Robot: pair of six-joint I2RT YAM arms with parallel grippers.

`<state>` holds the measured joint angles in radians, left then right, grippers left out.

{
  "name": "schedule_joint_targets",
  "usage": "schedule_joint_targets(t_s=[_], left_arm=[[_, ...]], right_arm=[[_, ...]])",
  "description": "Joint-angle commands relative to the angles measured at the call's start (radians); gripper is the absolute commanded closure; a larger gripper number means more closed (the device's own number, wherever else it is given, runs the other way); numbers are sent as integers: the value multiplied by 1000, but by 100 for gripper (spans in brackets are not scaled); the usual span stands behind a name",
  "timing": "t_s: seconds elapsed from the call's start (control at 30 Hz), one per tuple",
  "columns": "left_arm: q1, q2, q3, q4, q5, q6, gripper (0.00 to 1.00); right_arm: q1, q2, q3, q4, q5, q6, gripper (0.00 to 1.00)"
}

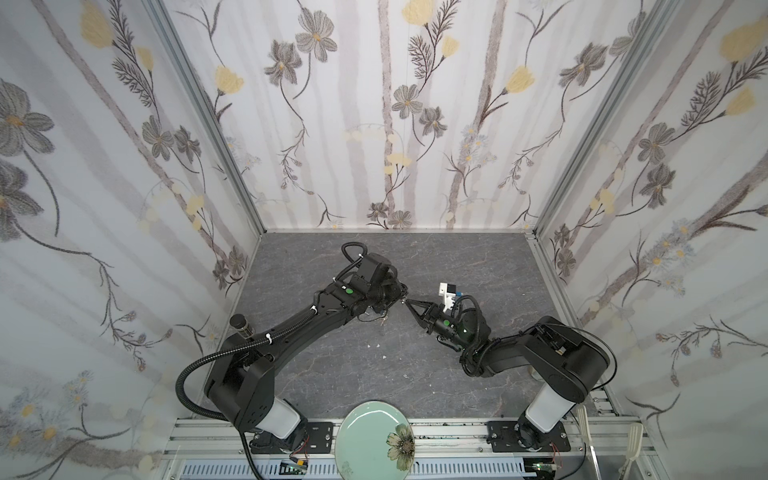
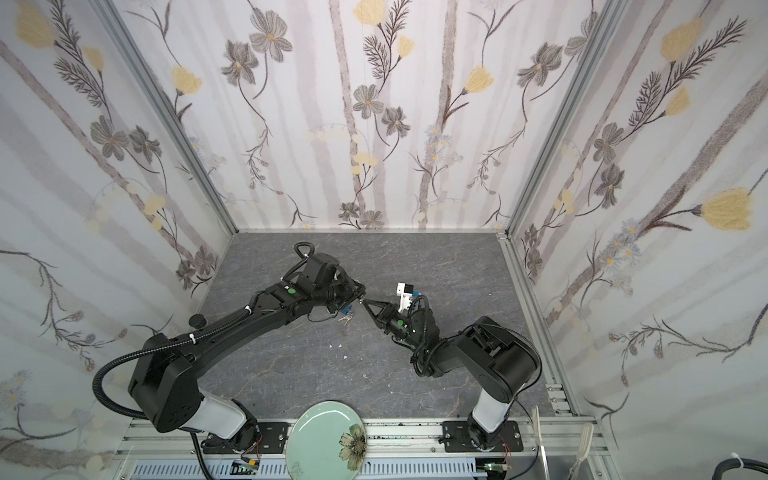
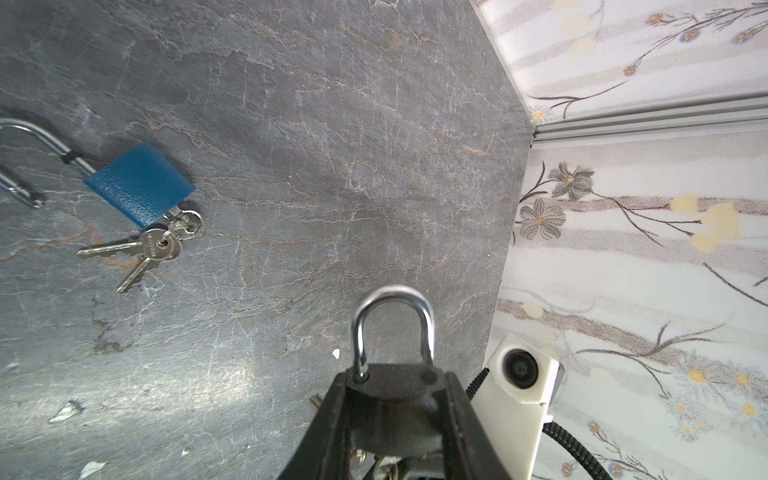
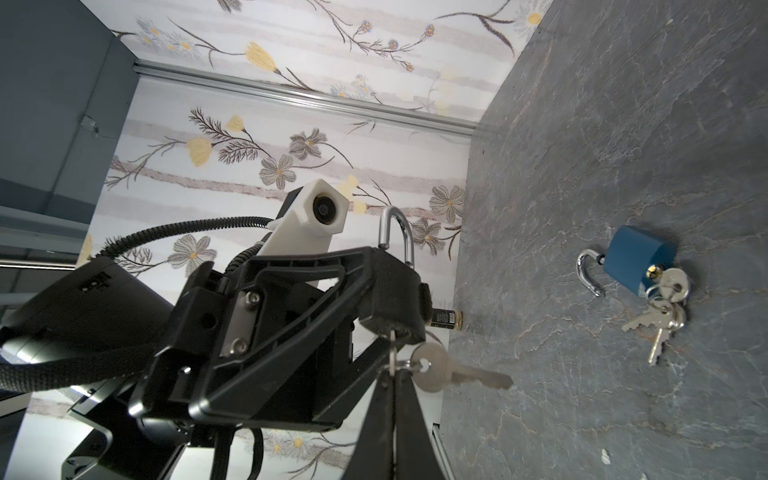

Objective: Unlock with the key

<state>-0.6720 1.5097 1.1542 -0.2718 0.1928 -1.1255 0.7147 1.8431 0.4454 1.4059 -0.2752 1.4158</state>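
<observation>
The key (image 4: 392, 338) stands edge-on in the underside of the black padlock (image 3: 392, 386), right at the tips of the right gripper (image 1: 409, 302), whose jaws are pressed fully together on its head. A spare key (image 4: 461, 374) on the same ring juts sideways just beside those tips. The left gripper (image 3: 397, 376) meets the right one tip to tip and clamps the black padlock's body between its partly spread fingers (image 3: 332, 415). The silver shackle (image 3: 392, 320) points away from its wrist and looks seated in the body. Under the left gripper, on the grey surface (image 3: 332, 166), lies a blue padlock (image 3: 139, 185) with its shackle swung open and a bunch of keys (image 3: 145, 245) at its keyhole end. A green plate (image 1: 365, 432) sits well behind both grippers, between the arm bases.
</observation>
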Motion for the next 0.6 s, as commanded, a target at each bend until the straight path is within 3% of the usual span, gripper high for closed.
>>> schedule_joint_targets(t_s=[0.0,0.1,0.23,0.57], left_arm=[[7,-2,6,-66,42,4,96],[18,-6,4,-86,34,3,95],[30,-7,2,-96,31,3,94],[40,5,-1,-109,44,1,92]], right_arm=[[8,-41,24,-167,21,-124,100],[26,-97,47,-337,50,-230,100],[50,-173,60,-527,110,-345,92],[87,-331,19,-732,255,-483,73]])
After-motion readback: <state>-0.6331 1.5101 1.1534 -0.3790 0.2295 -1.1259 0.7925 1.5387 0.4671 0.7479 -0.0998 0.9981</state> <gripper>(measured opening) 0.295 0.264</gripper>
